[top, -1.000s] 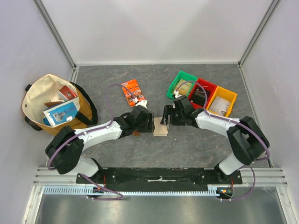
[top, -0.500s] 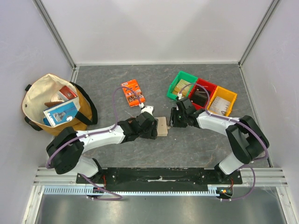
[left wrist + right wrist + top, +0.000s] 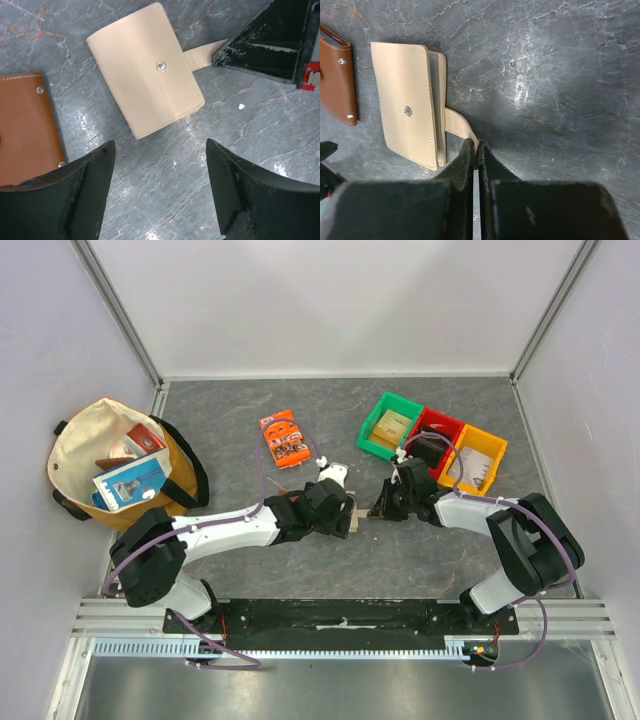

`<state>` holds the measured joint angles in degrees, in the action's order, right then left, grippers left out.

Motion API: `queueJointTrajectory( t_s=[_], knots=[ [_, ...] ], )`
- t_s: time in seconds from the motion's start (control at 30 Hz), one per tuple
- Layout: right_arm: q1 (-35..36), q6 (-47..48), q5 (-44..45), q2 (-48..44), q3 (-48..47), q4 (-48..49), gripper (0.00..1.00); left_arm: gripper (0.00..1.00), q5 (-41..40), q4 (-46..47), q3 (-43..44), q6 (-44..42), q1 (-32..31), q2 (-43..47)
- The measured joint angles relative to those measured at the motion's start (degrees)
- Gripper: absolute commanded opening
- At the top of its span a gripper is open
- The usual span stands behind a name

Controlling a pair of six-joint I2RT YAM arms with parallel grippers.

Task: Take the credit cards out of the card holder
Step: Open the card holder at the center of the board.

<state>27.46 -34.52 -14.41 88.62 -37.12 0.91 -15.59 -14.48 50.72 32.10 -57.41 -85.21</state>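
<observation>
Holder is lying folded shut on the worktop, with the brown wallet just beside it. The right hand is clenched, and it looks like it's pinching the end of the holder's tab. The left hand hangs over the holder with its jaws spread wide, gripping nothing.

My worry: nothing is pinning the holder down, so any tug on that thin tab probably drags the whole thing across the worktop instead of flipping it open. The strap could also just slip out of the pinch. And if the left hand drops a bit off target, it could land on the brown wallet.

Can't see any cards at all, since they'd be inside the fold. The tab's tip is buried between the right fingers, so how much is actually caught is anyone's guess. From the top view, the left arm covers most of the holder.
</observation>
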Motion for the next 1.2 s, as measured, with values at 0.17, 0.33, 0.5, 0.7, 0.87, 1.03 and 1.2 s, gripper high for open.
queueJointTrajectory(
  t_s=[0.17,0.33,0.5,0.7,0.87,1.03,1.2],
  knots=[
    [-2.62,-2.47,-5.68,-0.07,3.96,6.6,0.0,0.91,-3.04,-1.53,4.68,-1.33,-1.95,-4.35],
    [-4.35,-4.61,-9.92,-0.04,6.86,11.08,0.0,0.92,-7.93,-4.35,10.29,-1.77,-4.04,-10.73],
    [-4.83,-5.42,-11.69,0.0,8.0,12.59,0.0,0.93,-12.07,-9.11,16.87,-1.79,-5.4,-18.73],
    [-5.11,-5.55,-12.57,0.09,8.39,13.07,0.0,0.89,-16.13,-14.56,21.2,-1.79,-6.54,-24.33],
    [-5.2,-5.38,-12.9,0.09,8.5,13.18,0.0,0.83,-19.19,-17.73,22.91,-1.77,-7.21,-25.31],
    [-5.2,-4.68,-13.18,0.09,8.5,13.11,0.0,0.81,-20.37,-19.15,22.95,-1.77,-7.21,-24.72],
    [-5.2,-3.85,-13.4,0.09,8.5,13.03,0.0,0.76,-20.57,-20.17,22.95,-1.77,-6.67,-22.1]
  ],
)
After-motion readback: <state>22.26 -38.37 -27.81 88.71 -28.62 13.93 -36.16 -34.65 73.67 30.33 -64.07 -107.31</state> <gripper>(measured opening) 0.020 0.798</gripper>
